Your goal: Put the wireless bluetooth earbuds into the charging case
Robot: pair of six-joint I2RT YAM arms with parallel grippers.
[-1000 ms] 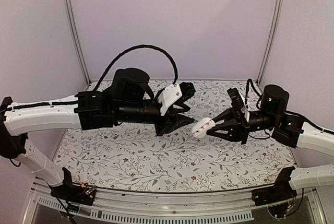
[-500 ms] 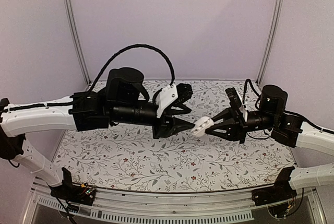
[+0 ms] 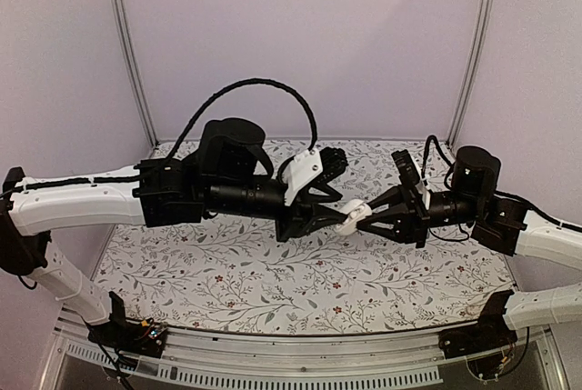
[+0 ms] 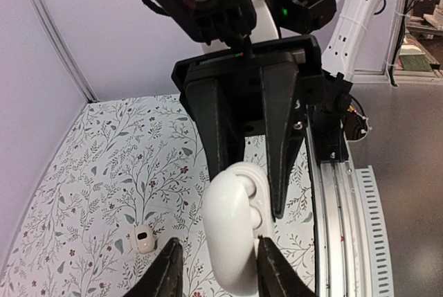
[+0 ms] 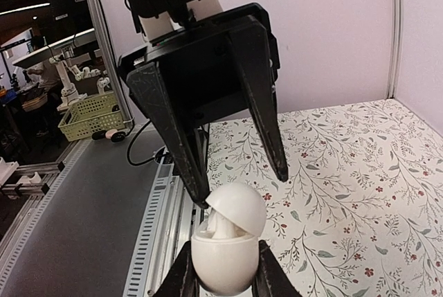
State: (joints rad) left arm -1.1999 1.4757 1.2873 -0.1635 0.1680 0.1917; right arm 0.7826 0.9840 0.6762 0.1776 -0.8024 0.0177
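**Inspector:** Position of the charging case (image 5: 223, 255)?
**Assistant:** Off the table, in mid-air. The right gripper (image 5: 223, 266) has its jaws clamped on the case's lower half. The lid (image 5: 239, 207) is ajar.
**Inspector:** Left gripper (image 4: 218, 241)?
**Assistant:** Jaws apart, straddling the lid end. One fingertip (image 5: 201, 190) touches the lid's edge and the other stands clear.
**Inspector:** Anything else?
**Assistant:** A small white piece (image 4: 143, 239) lies on the floral tablecloth (image 4: 90, 172), well apart from both grippers. Cannot tell whether it is an earbud.
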